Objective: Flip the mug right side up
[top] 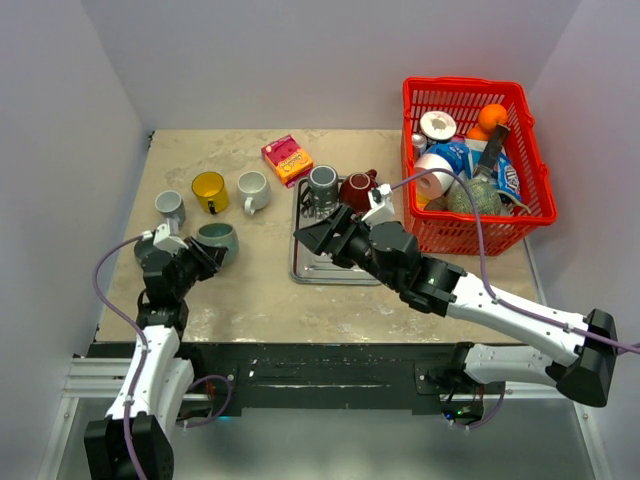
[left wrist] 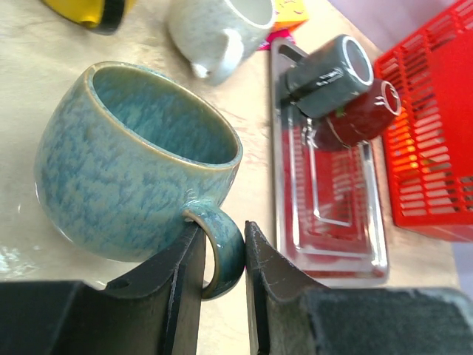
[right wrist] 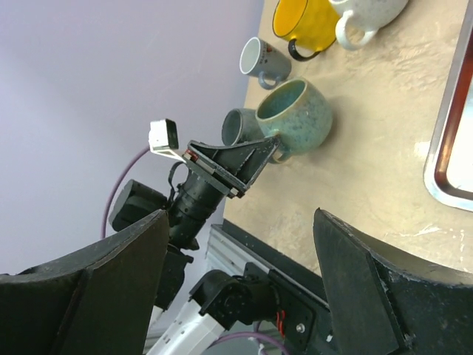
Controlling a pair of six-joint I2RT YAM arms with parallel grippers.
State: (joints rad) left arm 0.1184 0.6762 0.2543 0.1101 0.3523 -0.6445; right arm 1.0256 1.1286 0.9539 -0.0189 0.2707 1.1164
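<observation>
At the far left of the desk (top: 260,290), a pale stone-patterned slab, stands a small grey-and-white mug (top: 170,207) with its mouth up. Just nearer to me is my left tool (top: 200,256), its two flat black fingers (left wrist: 188,266) pressed in on the handle (left wrist: 222,248) of the teal mug (top: 218,240). The loop of the handle stands between the pads, one finger on each side of it.

The teal mug sits directly beyond the tool's tips, on the left part of the desk, with its mouth facing up. From the left wrist view it is round-bellied and glossy, with mottled blue-green glaze and a paler rim. I cannot tell whether its base rests fully on the desk.

Farther back are a shiny yellow mug (top: 210,190) with a dark handle and a white speckled mug (top: 253,190), then a pink carton (top: 287,160).

At the middle lies a rectangular steel tray (top: 300,262) with a mirror finish. My right tool (top: 318,234) hovers over it with its broad black fingers (right wrist: 96,274) spread wide and nothing between them, well apart from the teal mug. A dark grey mug (top: 322,183) and a dark red mug (top: 357,190) sit touching at the tray's far end.

At the right is a red plastic lattice basket (top: 530,150) full of groceries.
</observation>
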